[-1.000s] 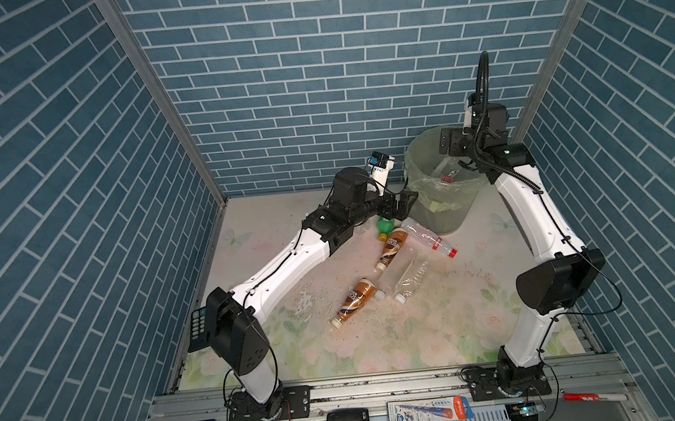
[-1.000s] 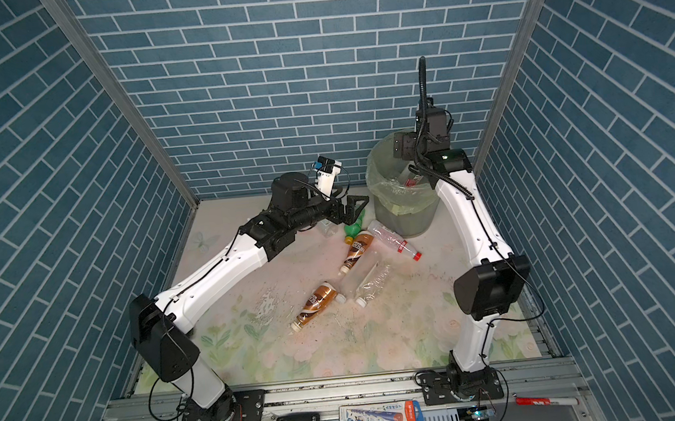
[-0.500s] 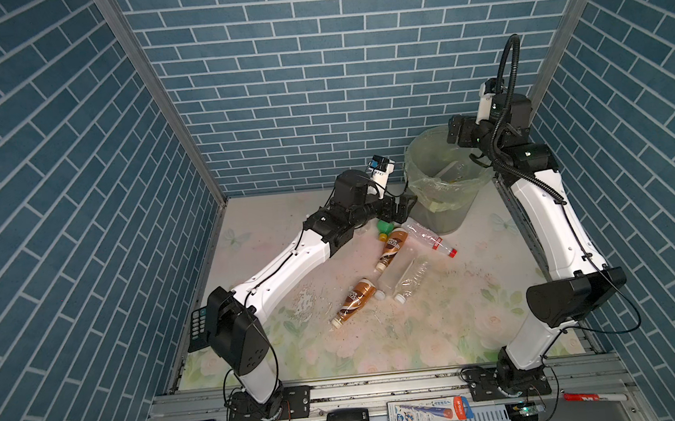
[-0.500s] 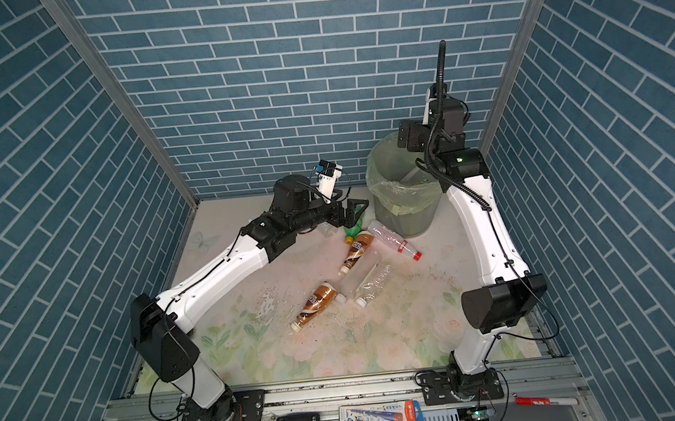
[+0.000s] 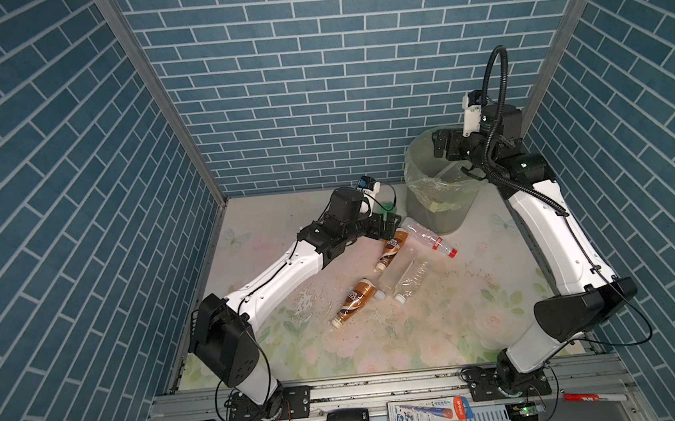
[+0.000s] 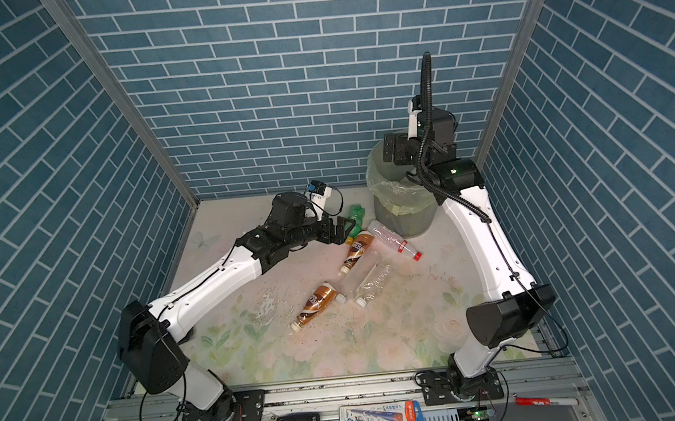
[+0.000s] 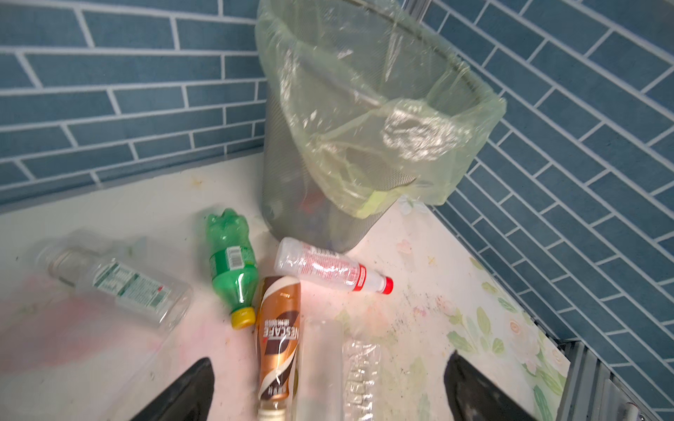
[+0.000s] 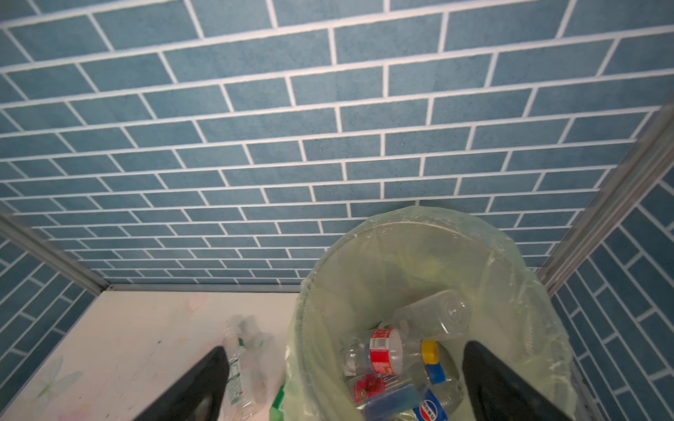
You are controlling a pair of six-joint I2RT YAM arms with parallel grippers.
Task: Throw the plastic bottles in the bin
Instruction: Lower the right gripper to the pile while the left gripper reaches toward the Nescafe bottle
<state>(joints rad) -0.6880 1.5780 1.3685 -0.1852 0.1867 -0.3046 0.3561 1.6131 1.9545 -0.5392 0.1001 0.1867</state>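
Observation:
The bin (image 5: 421, 196) (image 6: 390, 215) (image 7: 291, 189) stands in the far right corner, with several plastic bottles (image 8: 386, 353) inside. My right gripper (image 5: 440, 144) (image 6: 389, 150) (image 8: 344, 379) hangs open above its rim, empty. My left gripper (image 5: 389, 221) (image 6: 343, 227) (image 7: 328, 386) is open just left of the bin, over a brown bottle (image 7: 279, 328) (image 5: 393, 246) and a clear one (image 7: 321, 364). A green bottle (image 7: 229, 262) (image 6: 355, 214) and a red-capped clear bottle (image 7: 324, 268) (image 5: 425, 235) lie beyond its fingers. Another brown bottle (image 5: 356, 301) lies nearer the front.
A clear bottle with a green label (image 7: 120, 280) (image 8: 240, 361) lies by the back wall, left of the green one. Two clear bottles (image 5: 406, 276) lie side by side mid-table. Blue brick walls close in three sides. Small tools lie on the front rail (image 5: 384, 386).
The right arm has lifted and swung over the bin, gripper open throughout. The left gripper has dropped slightly toward the brown bottle. The bottles on the table have not moved.

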